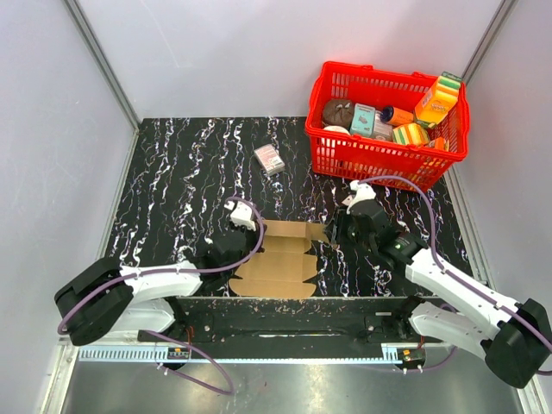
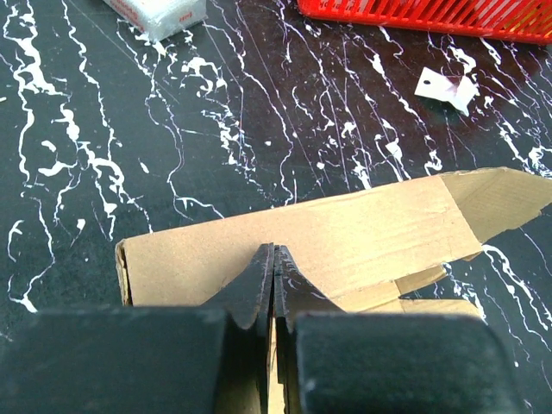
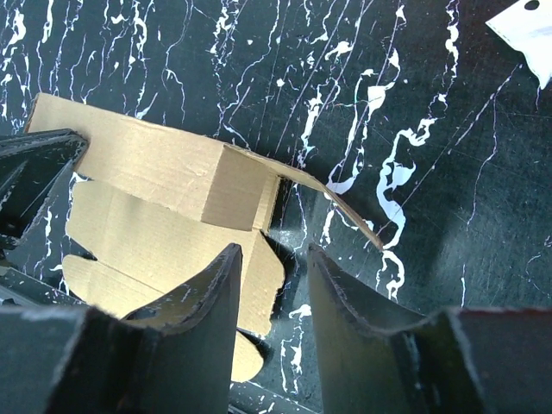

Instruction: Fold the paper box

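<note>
The paper box point(image 1: 280, 259) is a brown cardboard sheet lying at the near middle of the table, partly folded. One long panel point(image 3: 155, 172) stands up, and an end flap point(image 3: 345, 203) sticks out to its right. My left gripper point(image 2: 274, 252) is shut, its tips pressed against the raised panel point(image 2: 362, 233) at the box's left side point(image 1: 233, 252). My right gripper point(image 3: 272, 259) is open just over the box's right edge, with only the sheet's notched edge and the table showing between its fingers. In the top view it hovers at the box's right end point(image 1: 338, 235).
A red basket point(image 1: 388, 164) of printed grocery packs stands at the back right. A small white-and-pink carton point(image 1: 269, 159) lies behind the box. A white paper scrap point(image 2: 446, 89) lies near the basket. Grey walls close in the table on three sides.
</note>
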`<state>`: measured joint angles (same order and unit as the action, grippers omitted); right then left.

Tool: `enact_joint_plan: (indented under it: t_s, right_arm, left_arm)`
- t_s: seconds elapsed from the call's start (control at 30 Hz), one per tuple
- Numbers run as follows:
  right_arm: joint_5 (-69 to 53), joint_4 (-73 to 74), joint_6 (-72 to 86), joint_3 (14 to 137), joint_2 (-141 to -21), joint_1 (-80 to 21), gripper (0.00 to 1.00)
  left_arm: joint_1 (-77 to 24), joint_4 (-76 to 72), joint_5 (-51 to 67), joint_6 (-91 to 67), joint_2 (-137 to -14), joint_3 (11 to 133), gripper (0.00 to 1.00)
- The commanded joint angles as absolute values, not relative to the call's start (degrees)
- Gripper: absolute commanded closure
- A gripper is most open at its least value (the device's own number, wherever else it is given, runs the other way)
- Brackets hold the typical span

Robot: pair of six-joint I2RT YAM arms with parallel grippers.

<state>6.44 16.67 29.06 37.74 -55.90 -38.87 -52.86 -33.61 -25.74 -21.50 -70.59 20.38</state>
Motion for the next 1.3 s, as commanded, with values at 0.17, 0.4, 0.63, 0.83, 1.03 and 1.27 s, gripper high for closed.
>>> enact_joint_plan:
  t_s: [0.17,0.4,0.63,0.83,1.03,1.27]
  right_arm:
    - [8.0,17.3,30.5,36.7,-54.0,-38.8,0.57]
    - [2.4,18.1,30.1,36.0,-49.7,-38.8,0.56]
    - [-1.5,20.9,32.5,35.3,-47.4,-38.8,0.53]
    - [2.2,21.3,33.6,34.8,-43.5,-38.8,0.52]
    - [4.5,23.0,33.4,36.8,-44.9,-38.8,0.51]
    - [8.7,24.9,31.6,38.8,-44.4,-38.8,0.49]
  left_arm:
    - [-52.7,-35.0,-25.8,-23.8,-66.3,16.8,1.00]
    - [-53.0,-35.2,-25.9,-24.9,-66.4,15.9,1.00]
    - [-53.2,-34.5,-26.5,-24.5,-64.8,15.7,0.99]
    - [-53.2,-30.6,-26.9,-20.6,-60.0,19.8,0.80]
    - [-53.2,-25.3,-24.1,-17.9,-55.0,24.7,0.55]
    - [-55.6,-39.0,-1.7,-17.1,-50.9,14.7,0.79]
